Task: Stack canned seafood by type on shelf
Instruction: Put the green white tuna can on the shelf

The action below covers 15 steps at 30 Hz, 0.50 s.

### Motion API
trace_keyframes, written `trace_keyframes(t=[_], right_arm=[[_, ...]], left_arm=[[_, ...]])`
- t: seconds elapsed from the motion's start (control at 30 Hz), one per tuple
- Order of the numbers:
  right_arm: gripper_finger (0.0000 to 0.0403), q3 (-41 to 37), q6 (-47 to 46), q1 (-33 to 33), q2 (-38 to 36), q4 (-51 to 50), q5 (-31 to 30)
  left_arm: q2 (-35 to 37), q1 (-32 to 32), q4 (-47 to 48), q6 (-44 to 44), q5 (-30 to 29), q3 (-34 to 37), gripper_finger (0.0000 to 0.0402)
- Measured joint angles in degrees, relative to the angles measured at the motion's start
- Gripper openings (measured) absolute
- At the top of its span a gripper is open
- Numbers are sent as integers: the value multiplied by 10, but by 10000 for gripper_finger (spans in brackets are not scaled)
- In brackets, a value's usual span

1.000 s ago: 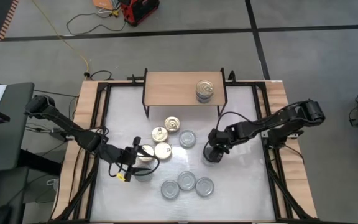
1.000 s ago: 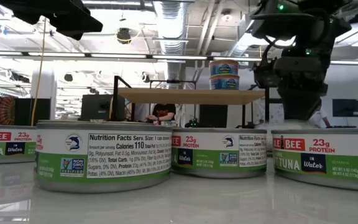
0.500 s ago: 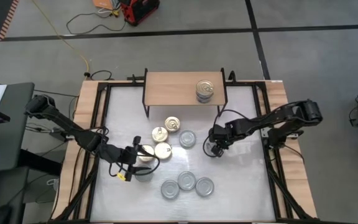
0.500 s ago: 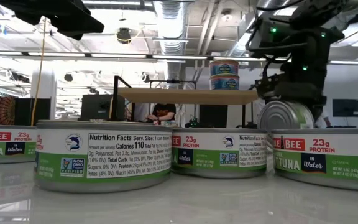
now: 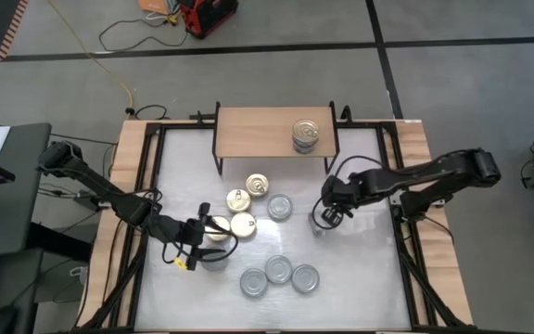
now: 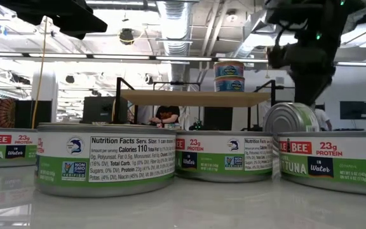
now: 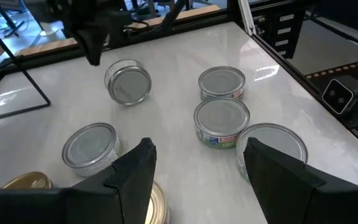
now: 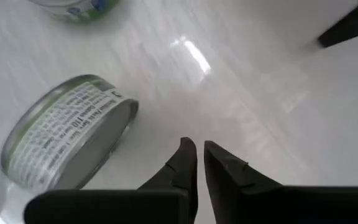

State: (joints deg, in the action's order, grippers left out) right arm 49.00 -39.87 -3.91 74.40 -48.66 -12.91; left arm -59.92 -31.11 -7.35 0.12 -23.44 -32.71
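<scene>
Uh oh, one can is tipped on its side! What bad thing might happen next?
The tipped tin lies on its curved side, so it might roll across the white table, perhaps into the upright tins. The right gripper beside it has shut jaws and holds nothing; grabbing a tin on its side may nudge it away.

The left gripper [image 7: 194,171] hangs with its jaws apart over the white tabletop [image 7: 179,81]. Beyond it, 3 upright silver-lidded tins [image 7: 221,121] cluster together. A tipped tin [image 7: 128,83] lies on its side farther off, beneath the other arm [image 7: 89,25].
</scene>
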Motion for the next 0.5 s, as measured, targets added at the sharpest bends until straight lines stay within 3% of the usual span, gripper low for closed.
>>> trace_keyframes(t=[0.3,0.5], right_arm=[[73,34,57,-51,-36,-8,-18],[147,77,63,-85,-28,-9,-18]], left_arm=[[0,4,1,1,-24,0,233],[0,5,1,0,-29,0,233]])
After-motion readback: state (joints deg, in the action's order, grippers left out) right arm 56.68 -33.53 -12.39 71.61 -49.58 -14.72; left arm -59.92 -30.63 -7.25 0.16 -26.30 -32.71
